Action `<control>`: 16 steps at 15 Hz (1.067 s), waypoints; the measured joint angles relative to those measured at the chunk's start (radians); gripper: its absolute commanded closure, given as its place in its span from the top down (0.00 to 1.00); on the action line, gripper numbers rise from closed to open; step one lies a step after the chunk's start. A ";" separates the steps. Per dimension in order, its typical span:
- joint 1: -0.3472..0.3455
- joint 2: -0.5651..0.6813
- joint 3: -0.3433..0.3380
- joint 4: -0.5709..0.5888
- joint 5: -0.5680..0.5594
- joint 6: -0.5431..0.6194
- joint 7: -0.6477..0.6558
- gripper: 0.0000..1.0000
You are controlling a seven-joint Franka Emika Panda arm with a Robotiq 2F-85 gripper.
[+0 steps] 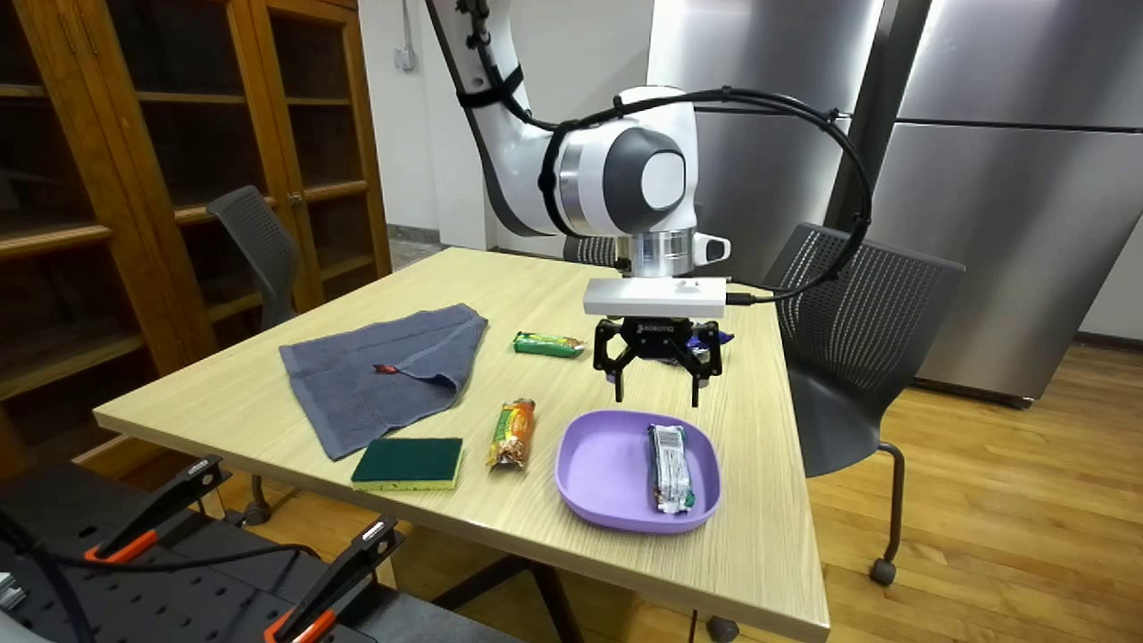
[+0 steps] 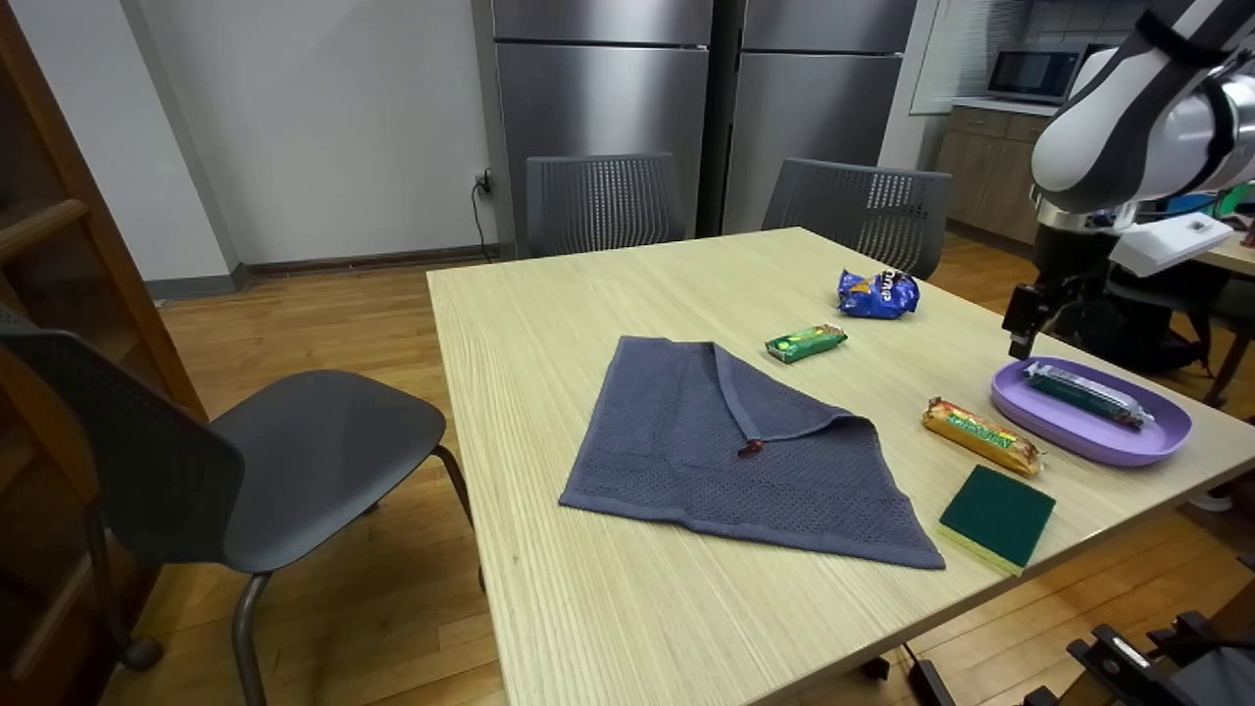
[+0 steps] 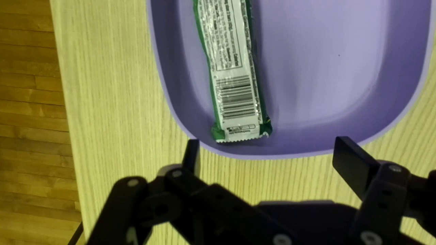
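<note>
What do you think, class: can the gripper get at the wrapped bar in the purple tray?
Probably yes: the open gripper hangs near the tray, and nothing covers the wrapped bar.

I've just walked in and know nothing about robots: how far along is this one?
Done, it seems: a green-and-white bar lies in the purple tray. In hand: nothing; the gripper hangs open near the tray. Possibly left: the orange bar, green bar and blue packet, all lying on the table outside the tray.
</note>
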 measured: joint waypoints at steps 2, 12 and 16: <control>0.010 -0.007 0.010 0.000 0.001 -0.002 0.005 1.00; 0.019 -0.017 0.102 0.075 0.106 -0.083 0.015 1.00; 0.030 -0.013 0.131 0.125 0.159 -0.133 0.035 1.00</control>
